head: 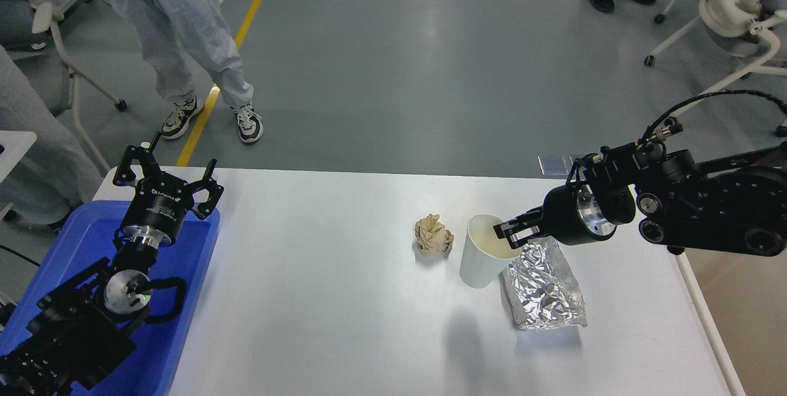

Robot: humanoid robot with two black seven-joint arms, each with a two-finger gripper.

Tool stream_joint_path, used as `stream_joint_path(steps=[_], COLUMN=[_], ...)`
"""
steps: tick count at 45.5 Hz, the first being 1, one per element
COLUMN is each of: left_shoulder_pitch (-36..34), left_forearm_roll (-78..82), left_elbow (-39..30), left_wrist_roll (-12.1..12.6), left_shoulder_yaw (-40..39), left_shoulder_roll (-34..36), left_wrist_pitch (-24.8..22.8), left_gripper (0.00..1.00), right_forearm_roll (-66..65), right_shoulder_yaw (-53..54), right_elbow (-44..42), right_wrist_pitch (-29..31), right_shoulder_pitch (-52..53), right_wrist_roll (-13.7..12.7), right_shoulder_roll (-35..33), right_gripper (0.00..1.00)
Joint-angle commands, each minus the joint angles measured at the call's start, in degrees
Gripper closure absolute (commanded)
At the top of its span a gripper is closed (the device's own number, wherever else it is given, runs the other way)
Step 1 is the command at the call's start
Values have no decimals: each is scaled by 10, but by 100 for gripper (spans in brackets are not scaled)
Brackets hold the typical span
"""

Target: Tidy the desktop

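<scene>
Large plain white rectangular desktop with rounded corners filled the lower frame, far edge running from 9 to 3 o'clock, grey floor beyond it.

Near centre, slightly toward 4 o'clock: white paper cup, upright but leaning, mouth open upward. Crumpled tan paper ball sat lower than the cup at its 9 o'clock, apart from it. Crinkled silver foil bag lay flat at the cup's 4 o'clock, well below the cup, which was held up in the air.

Right gripper came in from 3 o'clock, black fingers at the cup's rim on its 3 o'clock side. Fingers read as close together around the rim, clamped on it.

Left gripper sat at 9 o'clock, above the far end of a blue plastic tray at the desktop's left edge. Fingers spread wide, nothing between them.

Person in white trousers and sneakers stood on the floor at 11 o'clock, next to a yellow floor line. White wheeled chair at 1 o'clock.
</scene>
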Motion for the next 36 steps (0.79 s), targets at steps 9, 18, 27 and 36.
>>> stream_joint_path(steps=[9, 18, 27, 36], left_shoulder_pitch=[0, 0, 0, 0], left_forearm_roll=[0, 0, 0, 0], left_elbow=[0, 0, 0, 0], left_wrist_roll=[0, 0, 0, 0], left_shoulder_yaw=[0, 0, 0, 0], left_shoulder_roll=[0, 0, 0, 0], left_wrist_pitch=[0, 0, 0, 0], left_gripper=[0, 0, 0, 0], right_forearm_roll=[12, 11, 6, 4], right_shoulder_yaw=[8, 8, 8, 11], right_elbow=[32, 34, 28, 16], right_wrist_pitch=[105, 146, 152, 143], right_shoulder_pitch=[118, 164, 163, 117], right_wrist_roll=[0, 0, 0, 1], right_shoulder_roll=[-90, -138, -194, -271], right_gripper=[100, 100, 100, 100])
